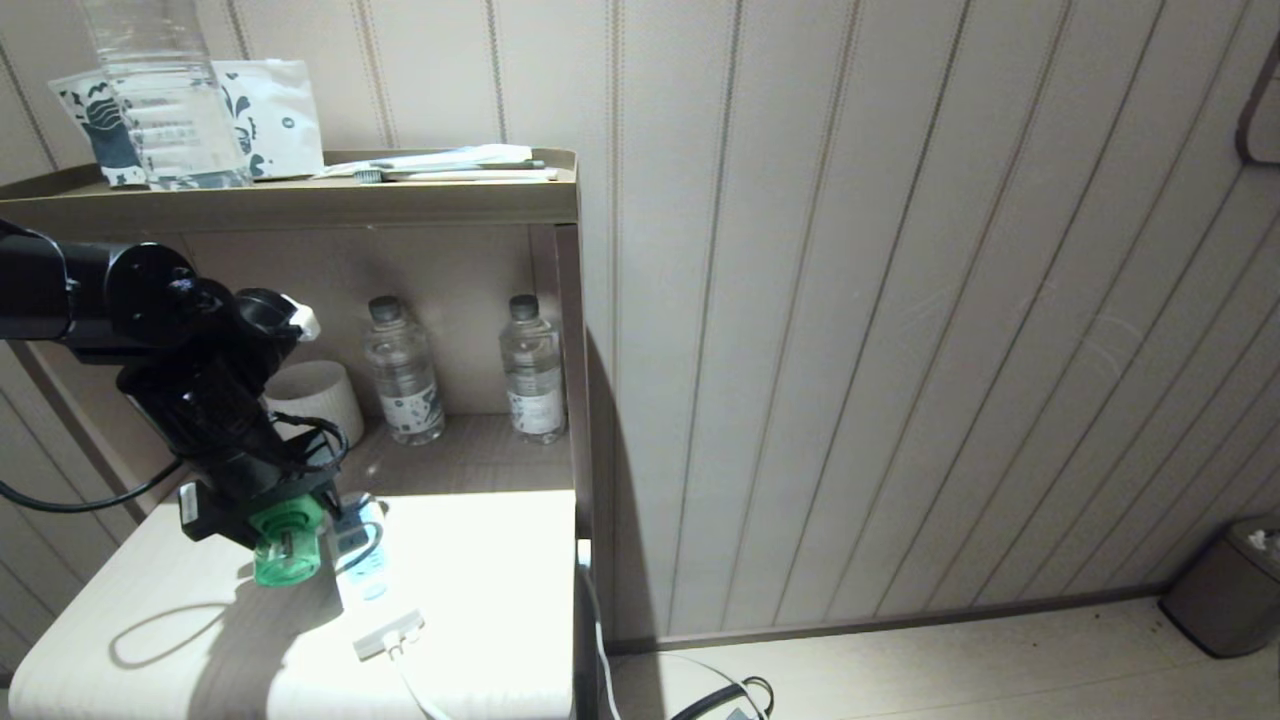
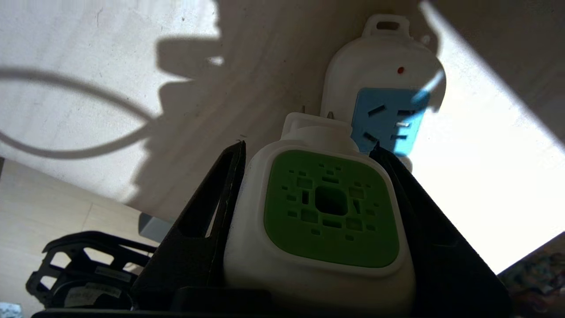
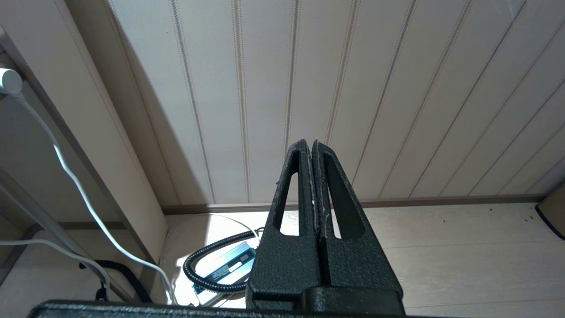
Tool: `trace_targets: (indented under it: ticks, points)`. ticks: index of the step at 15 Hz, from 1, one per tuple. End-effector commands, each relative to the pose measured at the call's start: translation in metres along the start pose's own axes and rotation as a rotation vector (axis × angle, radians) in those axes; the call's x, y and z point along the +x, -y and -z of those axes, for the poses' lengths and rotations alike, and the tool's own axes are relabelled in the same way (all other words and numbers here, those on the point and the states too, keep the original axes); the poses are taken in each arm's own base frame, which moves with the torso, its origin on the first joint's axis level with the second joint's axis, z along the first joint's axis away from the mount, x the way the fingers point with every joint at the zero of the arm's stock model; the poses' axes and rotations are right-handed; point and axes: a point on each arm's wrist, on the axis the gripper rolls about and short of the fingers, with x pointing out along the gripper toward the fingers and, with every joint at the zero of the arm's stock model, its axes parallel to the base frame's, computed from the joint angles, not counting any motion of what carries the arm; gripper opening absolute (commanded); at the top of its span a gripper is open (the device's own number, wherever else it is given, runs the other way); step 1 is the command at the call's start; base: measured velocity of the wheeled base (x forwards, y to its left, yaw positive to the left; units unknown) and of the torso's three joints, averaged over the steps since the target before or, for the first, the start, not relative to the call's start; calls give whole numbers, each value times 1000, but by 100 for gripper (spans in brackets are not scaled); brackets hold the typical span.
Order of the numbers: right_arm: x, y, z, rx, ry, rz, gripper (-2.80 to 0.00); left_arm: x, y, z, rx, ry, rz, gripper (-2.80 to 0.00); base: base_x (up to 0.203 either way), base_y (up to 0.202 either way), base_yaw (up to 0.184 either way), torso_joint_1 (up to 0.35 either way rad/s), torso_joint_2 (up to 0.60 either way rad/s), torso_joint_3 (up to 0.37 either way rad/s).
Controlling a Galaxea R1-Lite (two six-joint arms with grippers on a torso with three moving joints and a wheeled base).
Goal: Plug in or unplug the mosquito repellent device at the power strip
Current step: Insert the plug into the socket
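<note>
Left end effector (image 2: 309, 185) is clamped on the repellent device (image 2: 326, 212) by its white sides, held just above the power strip (image 2: 379, 88) mid-bench, prongs not yet in. Device looks light, rigid, smooth plastic w/ liquid bottle; side grip seems best. No legible writing. Right end effector (image 3: 311, 150) closed, empty, parked.

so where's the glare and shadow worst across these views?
Head view: sunlight blows out the tabletop; the left gripper and mosquito repellent device cast a hard shadow toward the camera. Left wrist view: the power strip sits half in shadow, overexposed white beside it. Right wrist view: shadow on the wall at left, glare on the floor by the coiled cable, the shut right gripper clear.
</note>
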Motion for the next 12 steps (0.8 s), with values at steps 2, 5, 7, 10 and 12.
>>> trace_targets:
  ticks: [2, 5, 7, 10, 12]
  points:
    - [0, 0, 0, -1, -1, -1, -280, 2, 2, -1, -5, 7, 6, -280, 0, 0, 0, 0, 0, 0]
    - [0, 0, 0, -1, -3, -2, -280, 4, 4, -1, -2, -1, 11, -280, 0, 0, 0, 0, 0, 0]
    - [0, 0, 0, -1, -2, -2, -280, 5, 10, 0, 0, -3, 16, -280, 0, 0, 0, 0, 0, 0]
    - [0, 0, 0, -1, -2, -2, -280, 6, 17, 4, 12, 2, 29, -280, 0, 0, 0, 0, 0, 0]
    - [0, 0, 0, -1, -1, -1, -280, 4, 24, 8, 22, 10, 42, -280, 0, 0, 0, 0, 0, 0]
